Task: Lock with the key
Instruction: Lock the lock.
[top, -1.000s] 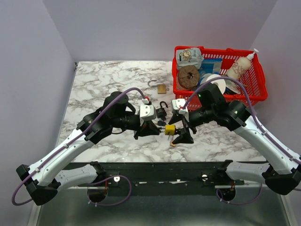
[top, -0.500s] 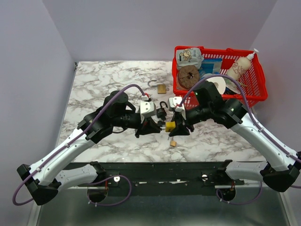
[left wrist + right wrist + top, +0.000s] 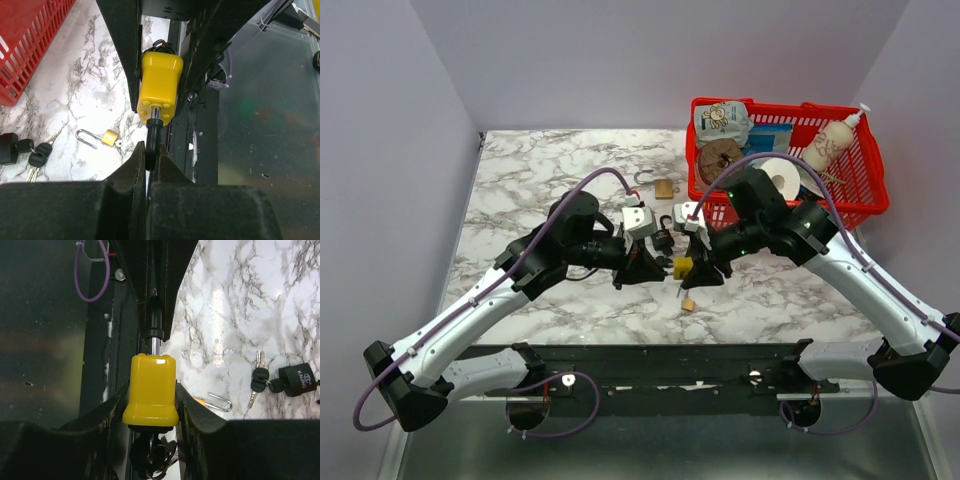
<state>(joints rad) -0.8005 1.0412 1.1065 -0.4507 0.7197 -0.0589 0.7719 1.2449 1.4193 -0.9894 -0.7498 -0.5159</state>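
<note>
Padlock [image 3: 159,85] in right pincer [image 3: 152,392], key [image 3: 153,131] in left pincer [image 3: 148,157] — near table edge [image 3: 620,335].

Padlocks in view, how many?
4: yellow padlock in the right fingers; black padlock behind it; brass padlock beside red basket; second brass padlock nearer the bases. More may be hidden.

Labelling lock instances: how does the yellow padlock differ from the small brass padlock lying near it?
The yellow padlock is clamped in the air by the right end effector; the brass padlock lies loose on the marble table. The yellow padlock's body is bulkier and plastic-looking; the brass padlock's is small bare metal. The brass padlock's shackle hangs open and free; the yellow padlock's black-sleeved key is pinched by the left end effector. Both are padlocks.
</note>
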